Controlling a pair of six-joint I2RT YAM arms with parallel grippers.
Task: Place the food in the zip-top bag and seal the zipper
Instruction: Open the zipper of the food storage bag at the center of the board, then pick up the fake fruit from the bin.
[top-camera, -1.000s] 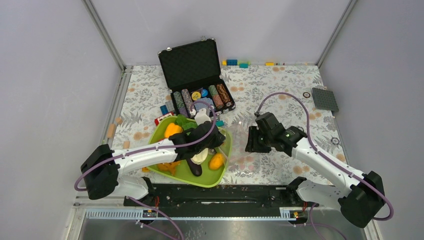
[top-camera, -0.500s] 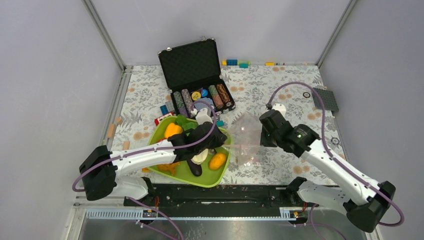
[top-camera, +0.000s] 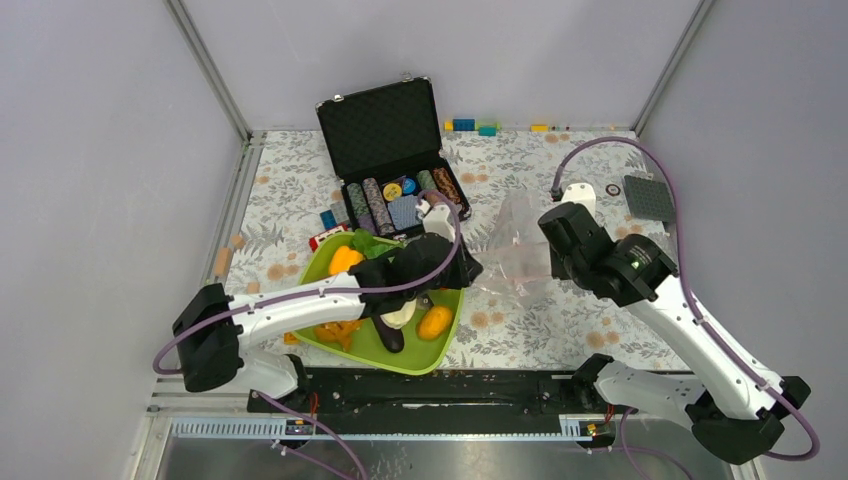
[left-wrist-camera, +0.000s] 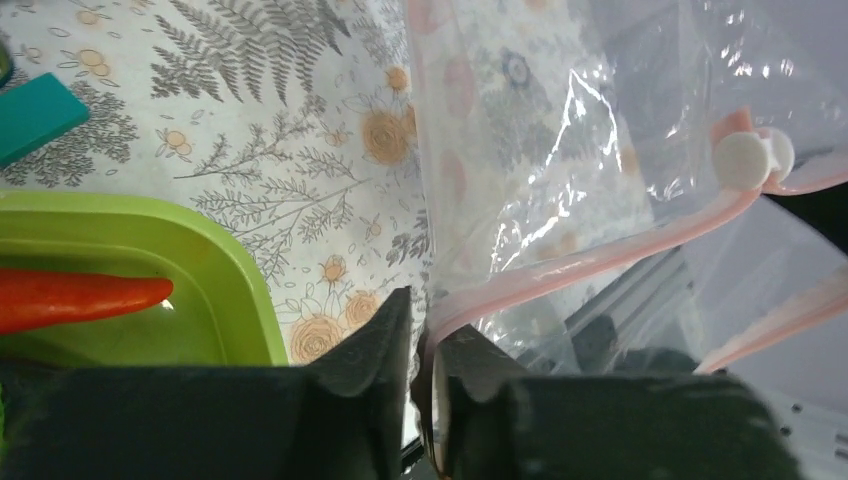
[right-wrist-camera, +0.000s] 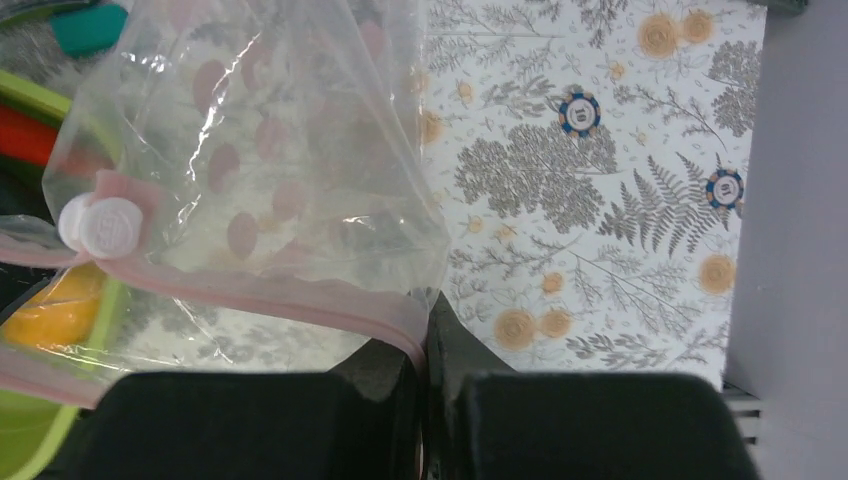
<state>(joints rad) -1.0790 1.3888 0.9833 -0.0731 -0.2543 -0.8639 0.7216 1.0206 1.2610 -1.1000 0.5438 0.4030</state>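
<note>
The clear zip-top bag (top-camera: 510, 248) hangs off the table, stretched between my two grippers. My right gripper (right-wrist-camera: 422, 335) is shut on one end of the pink zipper (right-wrist-camera: 300, 303). My left gripper (left-wrist-camera: 425, 330) pinches the zipper strip (left-wrist-camera: 600, 255) at the bag's other side, its jaws almost together. A white slider (right-wrist-camera: 105, 228) sits on the strip. The food lies in the lime-green tray (top-camera: 440, 352): yellow pepper (top-camera: 345, 260), lettuce (top-camera: 368, 243), eggplant (top-camera: 390, 335), orange fruit (top-camera: 434, 322) and carrot (left-wrist-camera: 80, 297). The bag holds no food.
An open black case of poker chips (top-camera: 395, 150) stands behind the tray. Loose chips (right-wrist-camera: 580, 112) lie on the floral cloth to the right. A grey baseplate (top-camera: 650, 197) is at the far right, coloured bricks (top-camera: 475, 126) along the back wall, a teal block (left-wrist-camera: 35, 115) near the tray.
My right gripper shut on the bag's edge and lifted it up and back to the right. My left gripper moved a little up and to the right, still holding the bag's other edge.
</note>
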